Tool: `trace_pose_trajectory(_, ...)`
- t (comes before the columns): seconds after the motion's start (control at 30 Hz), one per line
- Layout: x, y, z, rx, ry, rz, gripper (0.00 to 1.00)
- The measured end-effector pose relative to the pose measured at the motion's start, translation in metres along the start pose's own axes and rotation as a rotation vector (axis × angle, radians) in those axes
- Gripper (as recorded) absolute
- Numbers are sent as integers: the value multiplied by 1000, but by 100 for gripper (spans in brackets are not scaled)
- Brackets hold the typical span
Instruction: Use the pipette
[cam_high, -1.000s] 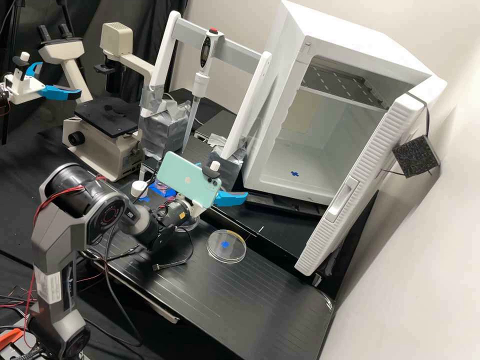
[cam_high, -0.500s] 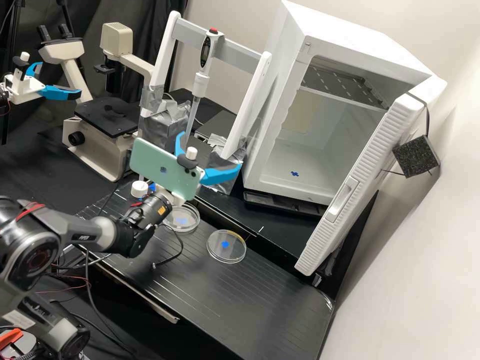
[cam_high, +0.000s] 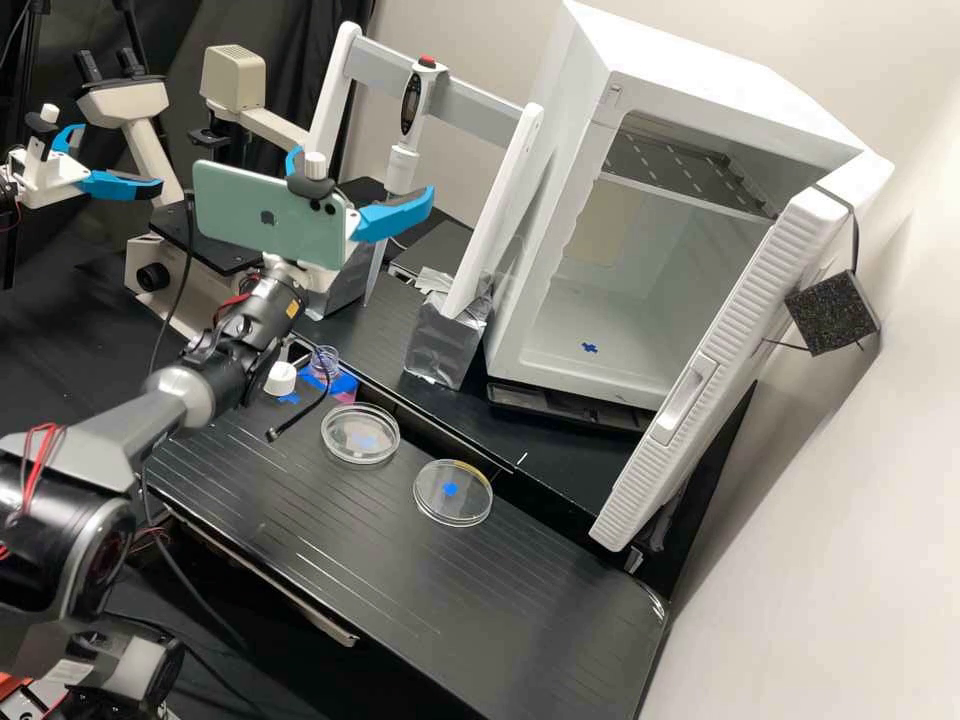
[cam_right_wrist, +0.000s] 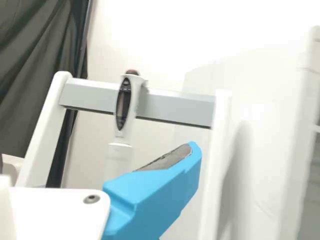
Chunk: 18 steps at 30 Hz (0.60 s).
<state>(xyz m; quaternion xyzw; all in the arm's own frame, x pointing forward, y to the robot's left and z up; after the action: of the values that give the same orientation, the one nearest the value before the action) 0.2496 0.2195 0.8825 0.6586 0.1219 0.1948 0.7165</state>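
Pipette (cam_high: 411, 100), hung upright at the grey crossbar (cam_high: 480, 98), about one o'clock from the gripper (cam_high: 362, 172) in the high view, red button (cam_high: 427, 62) uppermost and slim tip below. Had the blue fingers (cam_high: 395, 213) spread apart, with nothing held between. Looked like the approach to the grasp, so called for lining up on the pipette's body first and closing in second. Needed one finger passed evenly to each side before any squeeze; with a crooked entry, would likely have knocked it from the bar or set it swinging. Seemed wise to go slowly, watching the green phone (cam_high: 270, 215) on the wrist against the white upright (cam_high: 333, 100) toward eleven o'clock. Best lifted straight once gripped firmly, then swung with care toward the clear dishes (cam_high: 470, 495), roughly six o'clock, sparing the tip any scrape.
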Motion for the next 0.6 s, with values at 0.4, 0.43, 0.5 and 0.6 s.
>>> trace_pose_trajectory(0.4, 70, -10, 1, -66, -134, -99, 100)
trace_pose_trajectory(0.43, 72, -9, 1, -66, -138, -100, 100)
trace_pose_trajectory(0.5, 78, -8, 4, -76, -150, -104, 0)
trace_pose_trajectory(0.6, 85, -7, 5, -74, -163, -105, 0)
